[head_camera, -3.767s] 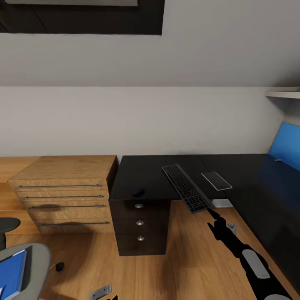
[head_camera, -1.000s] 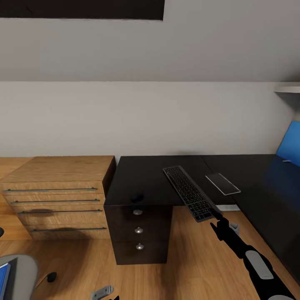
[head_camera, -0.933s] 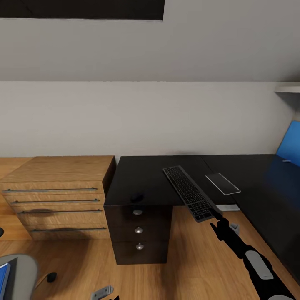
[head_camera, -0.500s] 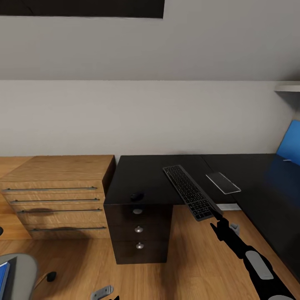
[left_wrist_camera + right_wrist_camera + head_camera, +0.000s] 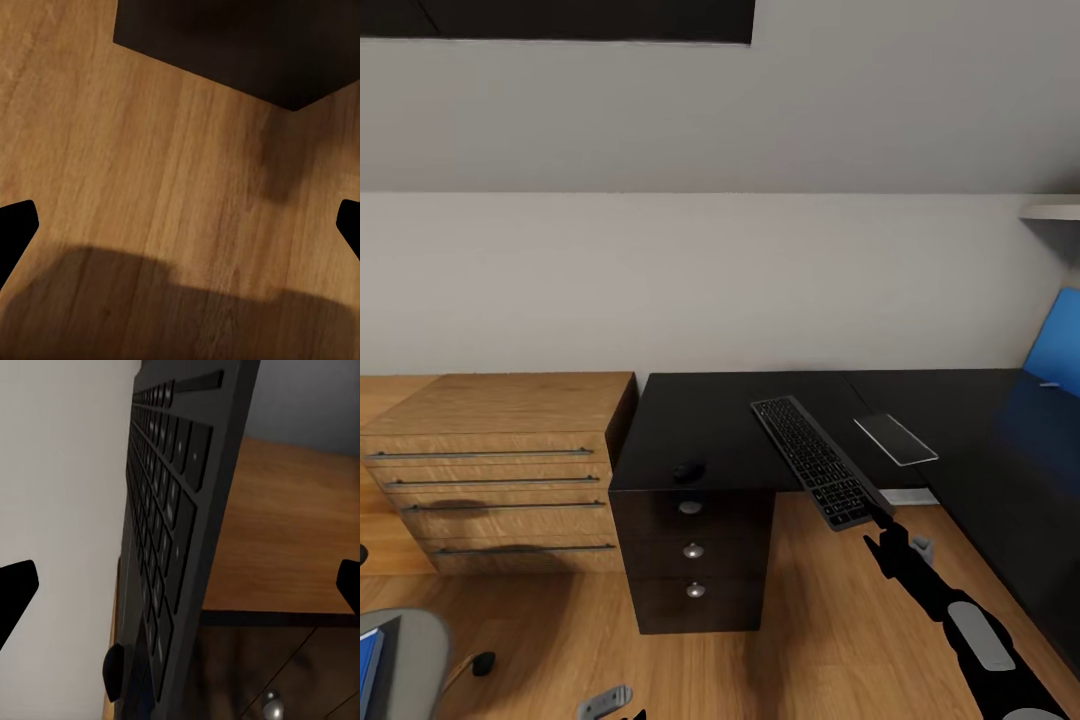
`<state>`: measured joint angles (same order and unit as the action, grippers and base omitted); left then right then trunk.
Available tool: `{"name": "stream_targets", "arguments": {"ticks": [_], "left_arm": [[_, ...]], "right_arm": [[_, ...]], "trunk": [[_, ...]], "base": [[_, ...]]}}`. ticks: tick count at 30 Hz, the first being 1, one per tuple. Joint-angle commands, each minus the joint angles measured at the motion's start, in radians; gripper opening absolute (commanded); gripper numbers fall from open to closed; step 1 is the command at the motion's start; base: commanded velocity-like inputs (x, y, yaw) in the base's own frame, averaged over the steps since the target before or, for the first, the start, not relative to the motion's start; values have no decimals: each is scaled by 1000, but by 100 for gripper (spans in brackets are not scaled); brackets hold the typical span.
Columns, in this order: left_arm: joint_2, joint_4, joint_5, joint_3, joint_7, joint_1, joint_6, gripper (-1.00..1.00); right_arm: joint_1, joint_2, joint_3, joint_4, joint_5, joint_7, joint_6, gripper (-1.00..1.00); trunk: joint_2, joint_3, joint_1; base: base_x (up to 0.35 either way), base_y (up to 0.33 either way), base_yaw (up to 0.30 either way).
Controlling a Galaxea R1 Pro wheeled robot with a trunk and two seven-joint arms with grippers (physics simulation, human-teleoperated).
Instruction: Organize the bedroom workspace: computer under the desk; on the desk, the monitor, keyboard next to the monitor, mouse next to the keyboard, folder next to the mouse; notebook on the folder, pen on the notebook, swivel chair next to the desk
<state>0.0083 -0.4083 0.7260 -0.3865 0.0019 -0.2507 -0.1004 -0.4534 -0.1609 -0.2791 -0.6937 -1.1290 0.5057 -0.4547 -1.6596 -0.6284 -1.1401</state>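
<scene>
Even, soft simulated light; faint shadows on the floor [image 5: 180,225]; wrist views slightly blurred.

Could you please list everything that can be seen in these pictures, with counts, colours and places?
desk: one, black, L-shaped, against the wall, three silver-knobbed drawers at its left end.
keyboard: one, dark grey, lying diagonally, its near end jutting past the desk's front edge.
mouse: one, dark, near the desk's front edge above the drawers.
flat slab: one, grey and glossy, on the desk right of the keyboard.
blue panel: one, bright blue, at the far right edge.
wooden dresser: one, light wood, four bar handles, left of the desk.
swivel chair: one, grey seat, bottom left corner.
folder: one, blue, on the chair seat.
right gripper: one, black, at the keyboard's near end.
left gripper: one, black fingertips spread, over the wood floor.
</scene>
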Motion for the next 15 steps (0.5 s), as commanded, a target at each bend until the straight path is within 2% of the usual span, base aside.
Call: {"name": "stream_targets", "arguments": {"ticks": [1,7,15], "left_arm": [[1,1,10,-8,0,-1,-5,100],[2,1,10,-8,0,-1,-6,100],[2,1,13,-8,0,-1,-7,100]], "right_arm": [[-1,1,-2,0,-6,0,-9,100],[-1,1,-2,0,-6,0,-9,100],[-1,1,-2,0,-6,0,-9,100]], "trunk": [[0,-1,0],[0,-1,0],[0,-1,0]], "base": [[0,0,0],[57,0,0],[133,7,0]]}}
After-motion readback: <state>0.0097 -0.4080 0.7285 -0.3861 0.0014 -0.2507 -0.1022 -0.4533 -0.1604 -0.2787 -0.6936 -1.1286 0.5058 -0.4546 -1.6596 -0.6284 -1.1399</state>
